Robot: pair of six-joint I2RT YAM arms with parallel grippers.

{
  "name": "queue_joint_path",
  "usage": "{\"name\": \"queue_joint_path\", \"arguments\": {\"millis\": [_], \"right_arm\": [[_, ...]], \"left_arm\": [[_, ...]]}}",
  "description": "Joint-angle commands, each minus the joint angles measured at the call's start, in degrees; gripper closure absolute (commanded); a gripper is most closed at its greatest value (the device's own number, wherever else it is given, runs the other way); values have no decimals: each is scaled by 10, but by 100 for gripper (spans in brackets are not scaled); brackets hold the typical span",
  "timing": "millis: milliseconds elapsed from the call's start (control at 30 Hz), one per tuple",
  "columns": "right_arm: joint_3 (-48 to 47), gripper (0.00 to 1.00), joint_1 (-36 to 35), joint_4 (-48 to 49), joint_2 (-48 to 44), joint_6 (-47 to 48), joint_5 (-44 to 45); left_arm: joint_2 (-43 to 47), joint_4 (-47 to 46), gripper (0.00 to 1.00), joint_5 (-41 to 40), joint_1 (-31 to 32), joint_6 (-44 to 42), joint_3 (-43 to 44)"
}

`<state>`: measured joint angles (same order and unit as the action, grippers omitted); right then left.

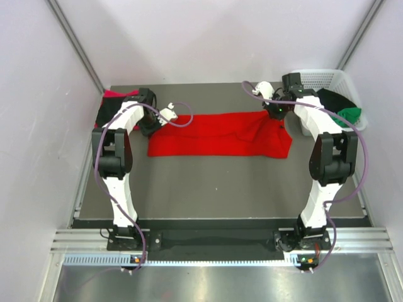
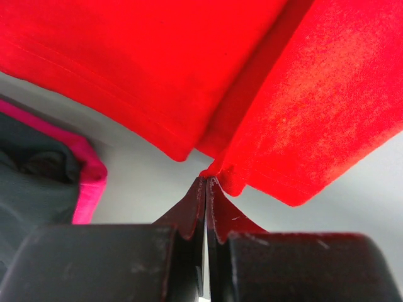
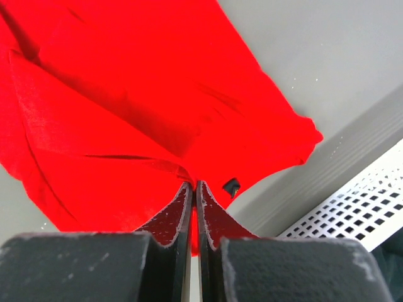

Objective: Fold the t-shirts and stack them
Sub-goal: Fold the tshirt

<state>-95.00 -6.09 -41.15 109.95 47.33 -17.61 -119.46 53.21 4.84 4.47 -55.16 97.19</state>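
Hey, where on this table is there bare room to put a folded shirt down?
The widest bare patch of table lies between the red shirt and the near edge. A narrower strip runs behind the shirt along the far edge. It is crowded at far left by the black and pink shirt and at far right by the basket.

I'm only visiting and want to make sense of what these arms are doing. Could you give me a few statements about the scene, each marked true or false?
1. The left gripper and the right gripper each pinch an end of the bright red t-shirt. True.
2. The red shirt lies inside the white basket. False: it is stretched out over the table; the basket holds black cloth and green cloth.
3. A black and pink shirt lies near the left gripper. True.
4. The right gripper is wide open. False: it is shut on the red shirt.
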Motion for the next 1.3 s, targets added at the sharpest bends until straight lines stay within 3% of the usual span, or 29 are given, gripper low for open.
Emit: {"name": "queue_joint_path", "arguments": {"millis": [0, 700, 733, 767, 800, 900, 967, 1067, 1133, 1267], "right_arm": [[-36, 100, 5, 26, 8, -13, 1], [-99, 100, 1, 48, 74, -34, 13], [-99, 98, -2, 48, 74, -36, 14], [-99, 83, -2, 50, 73, -38, 19], [-98, 76, -2, 52, 70, -50, 20], [-87, 64, -1, 70, 31, -90, 28], [-70, 49, -1, 89, -17, -99, 23], [-21, 48, -1, 74, -59, -88, -25], [12, 50, -7, 35, -57, -58, -44], [11, 61, -7, -68, -4, 1, -106]], "left_arm": [[-1, -1, 100, -4, -5, 6, 27], [-16, -12, 100, -26, -5, 16, 25], [-15, -14, 100, -28, -6, 20, 25], [-14, -22, 97, -34, -6, 29, 23], [-7, -29, 82, -41, -6, 38, 24], [45, -61, 66, -22, -17, 80, 20], [88, -122, 62, -17, -17, 119, -12], [181, -215, 54, 26, -8, 148, -85], [188, -227, 53, 26, 16, 155, -105], [136, -166, 65, 51, 42, 174, -102]]}}
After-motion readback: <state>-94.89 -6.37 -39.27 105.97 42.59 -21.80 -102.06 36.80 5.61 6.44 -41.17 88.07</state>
